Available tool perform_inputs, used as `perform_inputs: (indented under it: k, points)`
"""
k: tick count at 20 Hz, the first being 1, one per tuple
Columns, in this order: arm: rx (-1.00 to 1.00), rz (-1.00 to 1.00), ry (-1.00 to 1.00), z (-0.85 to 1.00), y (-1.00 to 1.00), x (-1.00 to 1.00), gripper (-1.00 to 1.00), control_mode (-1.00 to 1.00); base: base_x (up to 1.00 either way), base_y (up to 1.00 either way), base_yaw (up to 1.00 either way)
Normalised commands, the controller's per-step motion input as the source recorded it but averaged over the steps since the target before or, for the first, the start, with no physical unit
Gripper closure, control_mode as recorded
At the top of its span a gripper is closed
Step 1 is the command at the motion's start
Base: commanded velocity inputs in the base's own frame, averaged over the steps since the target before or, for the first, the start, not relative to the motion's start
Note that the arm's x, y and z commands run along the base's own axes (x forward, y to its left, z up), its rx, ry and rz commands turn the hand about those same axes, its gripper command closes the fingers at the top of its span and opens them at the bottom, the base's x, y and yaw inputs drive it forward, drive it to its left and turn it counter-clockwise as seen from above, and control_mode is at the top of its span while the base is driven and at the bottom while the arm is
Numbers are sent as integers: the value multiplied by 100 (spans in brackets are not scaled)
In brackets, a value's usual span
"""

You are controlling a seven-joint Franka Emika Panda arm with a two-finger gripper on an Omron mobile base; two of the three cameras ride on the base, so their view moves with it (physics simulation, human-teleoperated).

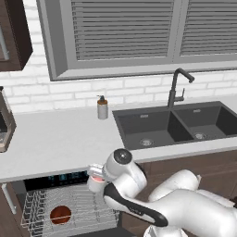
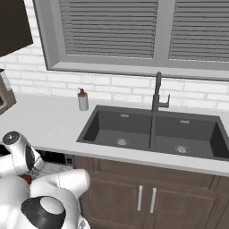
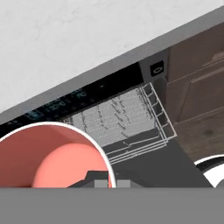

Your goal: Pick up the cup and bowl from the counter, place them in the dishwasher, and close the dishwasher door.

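Small grey-white cup (image 3: 52, 155) with red interior, its rim pinched between the closed fingers of the gripper (image 3: 107, 180), above the white wire rack (image 3: 118, 120).

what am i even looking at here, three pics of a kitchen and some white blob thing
The white blob is a robot arm in a simulated kitchen. Two pictures come from cameras on its base, behind it to the left and right. The third comes from a camera on its hand, looking along the gripper.

The gripper is shut on the cup, whose red inside shows large in the hand view. In the left base view the cup hangs over the open dishwasher, below the counter. The bowl already lies in the white rack.

On the counter stands a soap dispenser beside the dark double sink and its tap.
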Motion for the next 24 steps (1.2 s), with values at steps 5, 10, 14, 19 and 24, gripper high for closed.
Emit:
perform_inputs:
  k: [5,10,14,19,24]
  points:
    - [-12,-3,-1,-52,0,0,100,-100,0,0,0]
    - [-13,-4,0,-63,0,1,100,-100,0,0,0]
    - [-12,-3,0,-55,0,18,100,-100,0,0,0]
    - [-11,-1,0,-41,0,40,100,-100,0,0,0]
    - [-11,0,0,-29,0,35,100,-100,0,0,0]
